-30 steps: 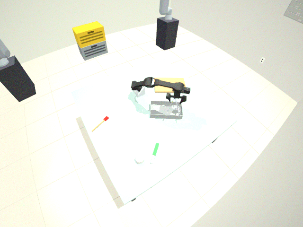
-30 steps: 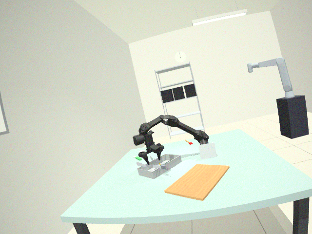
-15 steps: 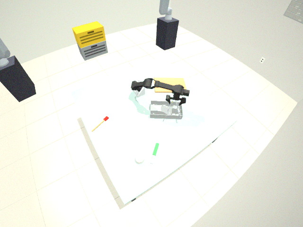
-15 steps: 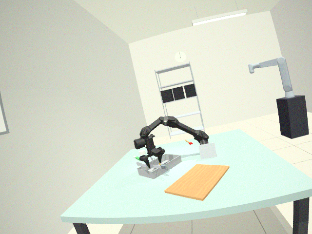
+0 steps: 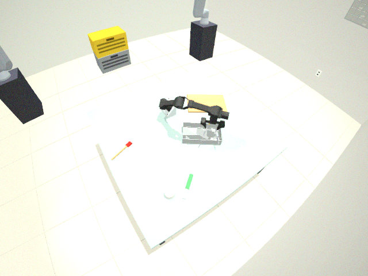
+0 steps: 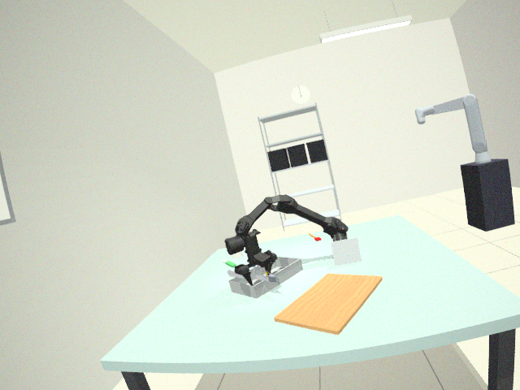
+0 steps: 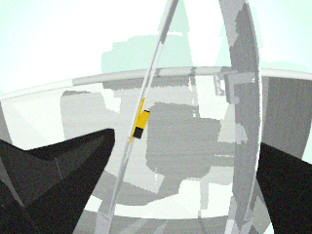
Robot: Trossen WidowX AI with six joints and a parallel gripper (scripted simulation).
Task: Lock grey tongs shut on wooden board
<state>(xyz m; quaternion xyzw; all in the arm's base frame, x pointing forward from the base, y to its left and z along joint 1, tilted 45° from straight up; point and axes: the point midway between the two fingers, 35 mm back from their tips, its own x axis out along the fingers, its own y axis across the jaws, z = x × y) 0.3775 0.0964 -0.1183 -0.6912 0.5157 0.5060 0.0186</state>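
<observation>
The grey tongs [image 7: 248, 112] [image 6: 273, 279] lie across the roasting tin [image 5: 190, 141] [image 6: 289, 271] [image 7: 292, 112], arms spread; in the top view their ends reach past the tin's near wall. A small yellow and black part [image 7: 141, 122] shows at the left arm in the wrist view. My gripper [image 5: 211, 128] [image 6: 260, 279] [image 7: 185, 142] is open and points down, low over the tin. One finger stands outside each arm of the tongs, and the fingers are not squeezing them. The hinge is not clear in the wrist view. The wooden board [image 5: 204, 99] [image 6: 331, 300] has nothing on it.
A red-headed spatula [image 5: 128, 144] [image 6: 318, 239] lies near the table's left edge in the top view. A green-handled tool [image 5: 189, 181] [image 6: 230, 263] and a white round object [image 5: 169, 194] lie farther from the arm. The tin's walls stand around the fingers.
</observation>
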